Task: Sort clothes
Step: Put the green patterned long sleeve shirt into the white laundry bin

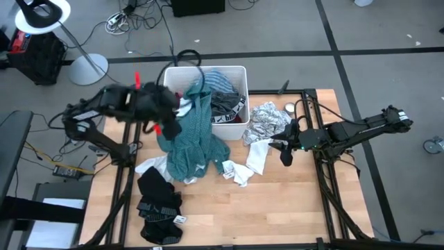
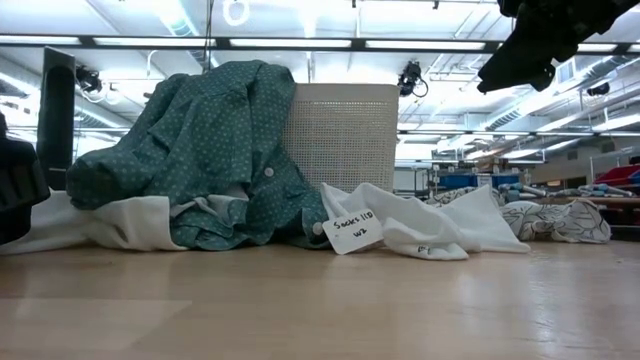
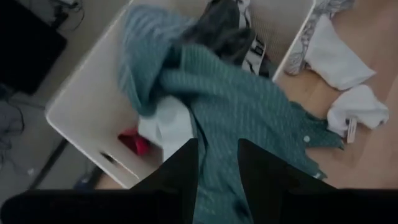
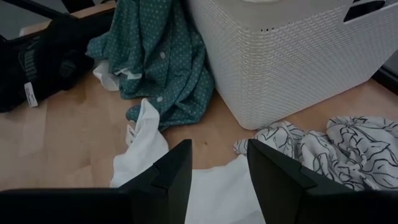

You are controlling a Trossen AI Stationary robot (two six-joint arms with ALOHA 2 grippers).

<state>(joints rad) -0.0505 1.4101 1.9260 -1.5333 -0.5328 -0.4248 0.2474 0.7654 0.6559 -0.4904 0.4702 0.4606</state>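
Observation:
A teal dotted shirt point(image 1: 198, 135) hangs over the near rim of the white tub point(image 1: 244, 76) and spreads onto the table; it also shows in the low view point(image 2: 200, 150). My left gripper point(image 1: 168, 119) is open over it at the tub's near left corner, and teal cloth shows in the gap between its fingers point(image 3: 217, 146). My right gripper point(image 1: 286, 156) is open and empty, raised over a white garment point(image 4: 217, 193) beside a white-grey patterned one point(image 1: 267, 121). Blue-striped point(image 1: 223, 80), grey-black point(image 1: 229, 107), red point(image 3: 134, 142) and white point(image 3: 166, 124) pieces lie in the tub. My left gripper comes from above, slanting down, with its fingers point(image 3: 180, 171) over the teal shirt's upper part at the tub's rim. I cannot tell whether they touch the cloth. The shirt rests on the rim and the table.
Black garments point(image 1: 158, 201) lie at the table's near left. White pieces with paper tags point(image 1: 239, 170) lie in the middle. Bare wood lies along the near edge and near right. Cables and a lamp stand are on the floor beyond the table.

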